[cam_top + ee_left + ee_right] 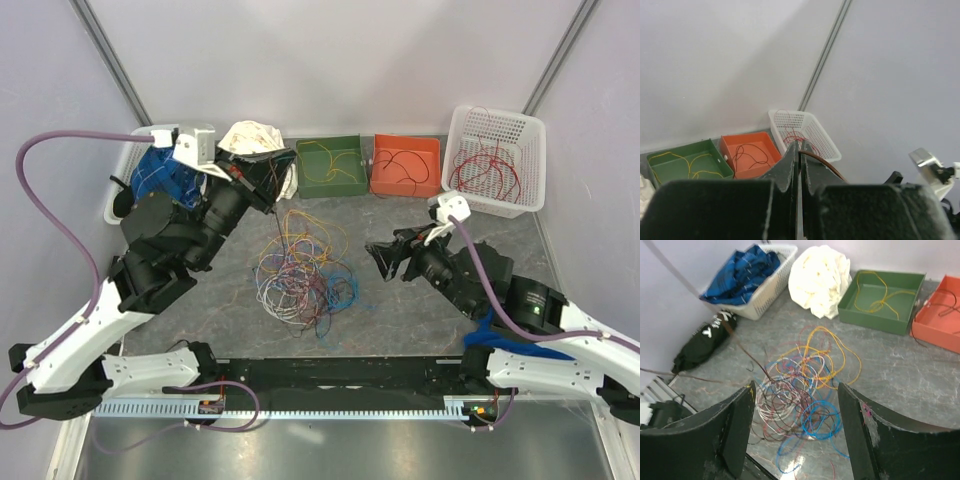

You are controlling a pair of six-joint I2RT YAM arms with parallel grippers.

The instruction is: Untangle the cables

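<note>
A tangle of cables (300, 270) in white, red, blue, orange and brown lies mid-table; it also shows in the right wrist view (800, 390). My left gripper (272, 168) is raised at the back left and is shut (800, 145) on a thin brown cable (822, 164). That cable runs taut down to the tangle (742, 350). My right gripper (378, 257) is open and empty, to the right of the tangle and pointing at it; its fingers (746, 400) frame the pile.
Along the back stand a white basket with a blue cloth (150, 175), a white heap (255, 140), a green bin (330, 167) with yellow cable, an orange bin (405, 165) with dark red cable, and a white basket (495, 160) with red cables. A black object (705, 342) lies at the left.
</note>
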